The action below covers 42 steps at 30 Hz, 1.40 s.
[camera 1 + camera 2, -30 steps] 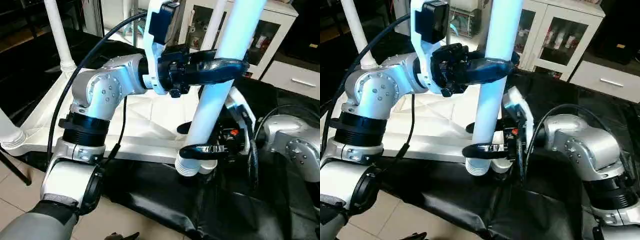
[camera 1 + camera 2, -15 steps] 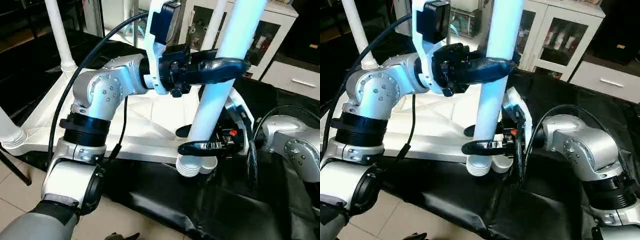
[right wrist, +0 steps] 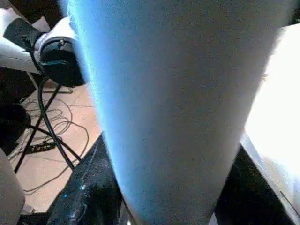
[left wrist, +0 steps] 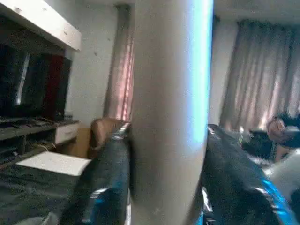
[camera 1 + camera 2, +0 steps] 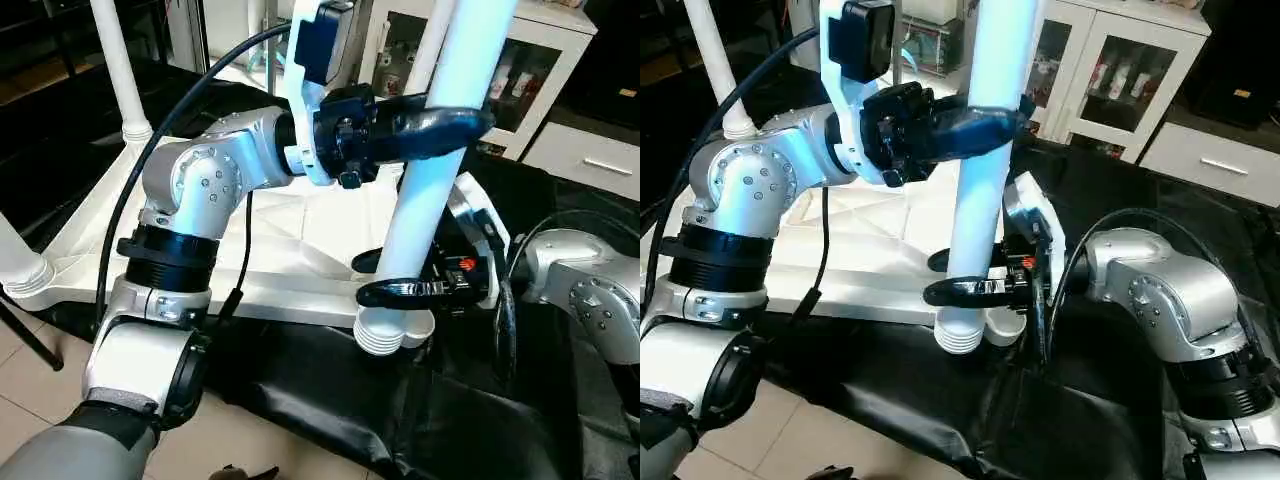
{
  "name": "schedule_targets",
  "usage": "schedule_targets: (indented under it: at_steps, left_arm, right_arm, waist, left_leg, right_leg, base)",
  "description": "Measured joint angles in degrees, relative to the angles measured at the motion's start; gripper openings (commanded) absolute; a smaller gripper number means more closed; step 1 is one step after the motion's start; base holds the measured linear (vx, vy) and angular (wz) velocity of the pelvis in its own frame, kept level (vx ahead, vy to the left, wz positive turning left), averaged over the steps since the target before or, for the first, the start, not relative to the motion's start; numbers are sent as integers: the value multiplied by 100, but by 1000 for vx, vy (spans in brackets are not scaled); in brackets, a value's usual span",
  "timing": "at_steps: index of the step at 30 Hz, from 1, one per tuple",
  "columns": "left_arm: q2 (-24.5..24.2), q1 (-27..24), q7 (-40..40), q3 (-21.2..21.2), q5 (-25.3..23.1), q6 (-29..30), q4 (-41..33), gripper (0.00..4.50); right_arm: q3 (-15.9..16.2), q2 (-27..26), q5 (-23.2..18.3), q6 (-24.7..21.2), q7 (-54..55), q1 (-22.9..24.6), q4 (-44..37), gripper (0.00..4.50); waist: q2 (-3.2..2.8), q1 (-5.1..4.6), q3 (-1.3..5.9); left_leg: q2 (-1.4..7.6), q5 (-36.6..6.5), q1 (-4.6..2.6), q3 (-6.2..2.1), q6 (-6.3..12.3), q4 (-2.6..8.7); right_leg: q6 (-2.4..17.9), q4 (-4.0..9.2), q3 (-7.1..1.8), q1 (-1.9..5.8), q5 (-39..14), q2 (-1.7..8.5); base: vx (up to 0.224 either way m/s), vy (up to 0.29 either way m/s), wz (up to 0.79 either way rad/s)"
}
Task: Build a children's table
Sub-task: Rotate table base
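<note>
Table leg (image 5: 425,190) stands near-upright, ribbed end at the tabletop (image 5: 300,235) front edge. Left gripper (image 5: 455,125) clamped high on it; right gripper (image 5: 395,293) clamped low, toward 6 o'clock.

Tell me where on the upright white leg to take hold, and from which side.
Grip the leg on its smooth round shaft, above the ribbed end, coming in level from the side with a finger on each flank. It stands nearly upright, so a sideways pinch suits it. The left gripper clasps it high up, the right gripper low, just above the ribs.
</note>
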<state>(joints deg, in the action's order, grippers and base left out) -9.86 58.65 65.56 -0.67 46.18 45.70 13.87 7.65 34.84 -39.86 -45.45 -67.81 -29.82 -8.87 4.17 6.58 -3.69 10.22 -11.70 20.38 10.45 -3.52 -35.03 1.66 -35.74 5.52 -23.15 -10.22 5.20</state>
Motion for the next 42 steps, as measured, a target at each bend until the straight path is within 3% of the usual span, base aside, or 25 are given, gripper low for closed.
schedule_targets:
  at_steps: [9,15,19,21,23,25,27,30,33,41,42]
  left_arm:
    - [-13,43,-15,-205,308,261,-52,328]
    - [149,96,-424,-574,370,36,-49,336]
    - [-11,104,-515,-834,392,6,-21,336]
    - [-151,-49,-513,-865,382,-82,-20,336]
    - [-328,-303,-549,-806,88,-365,-28,336]
    - [-622,-649,-717,-389,-754,-992,19,336]
    - [-1025,-1079,-941,606,-2079,-2049,239,336]
    - [-1058,-1707,-1009,1440,-2959,-2648,567,336]
    - [-984,-2220,-837,1921,-3138,-2852,434,336]
    - [-844,-2565,-563,2464,-3662,-3908,585,336]
    - [-863,-2621,-545,2531,-3744,-3996,656,319]
  right_arm:
    - [-83,-37,-92,-26,137,-2,-179,186]
    - [-607,176,-271,-61,255,20,-223,186]
    - [-985,457,-271,-41,274,102,-109,186]
    - [-1133,589,-191,68,351,198,-16,186]
    - [-1178,651,147,264,574,329,120,186]
    - [-1182,550,541,506,1065,418,308,186]
    - [-1289,-9,900,841,1911,430,530,185]
    - [-1315,-396,1080,1099,2475,538,694,185]
    - [-1436,-763,1073,1240,2796,776,706,185]
    - [-1593,-961,964,1217,2982,1095,717,185]
    - [-1618,-961,918,1201,2983,1126,704,185]
  waist:
    - [-1,-1,-1]
    - [0,23,0]
    - [-4,17,0]
    - [-49,7,9]
    - [-73,2,16]
    - [-79,-19,18]
    - [-106,-53,35]
    - [-149,-76,29]
    - [-150,-76,31]
    - [-155,-135,34]
    - [-156,-145,34]
  left_leg:
    - [0,0,-1,0,0,0]
    - [0,-1,3,-2,0,-7]
    - [0,0,1,-4,0,-7]
    - [-2,-2,-4,-5,1,-7]
    - [-3,-1,-7,-5,1,-6]
    - [0,3,-10,-11,-7,-3]
    - [0,8,-27,-17,-15,6]
    - [-5,10,7,-21,-18,8]
    - [-4,6,21,-21,-13,11]
    - [-4,3,12,-15,-5,11]
    - [-4,3,6,-15,-5,11]
  right_leg:
    - [0,-1,0,0,0,0]
    - [0,0,0,3,0,1]
    - [-1,-1,2,3,0,0]
    - [-1,5,3,11,0,1]
    - [-2,4,2,12,-1,1]
    - [-10,2,5,12,0,-2]
    - [-50,9,5,25,-17,-6]
    - [-70,17,6,3,-5,-1]
    - [-44,22,8,-4,6,-2]
    - [-36,32,6,2,14,-1]
    - [-39,33,5,5,14,-1]
  base:
    - [0,0,0]
    - [0,0,0]
    - [0,0,0]
    - [0,0,0]
    - [0,0,0]
    - [0,0,0]
    - [0,0,0]
    - [0,0,0]
    - [0,0,0]
    - [0,0,0]
    - [0,0,0]
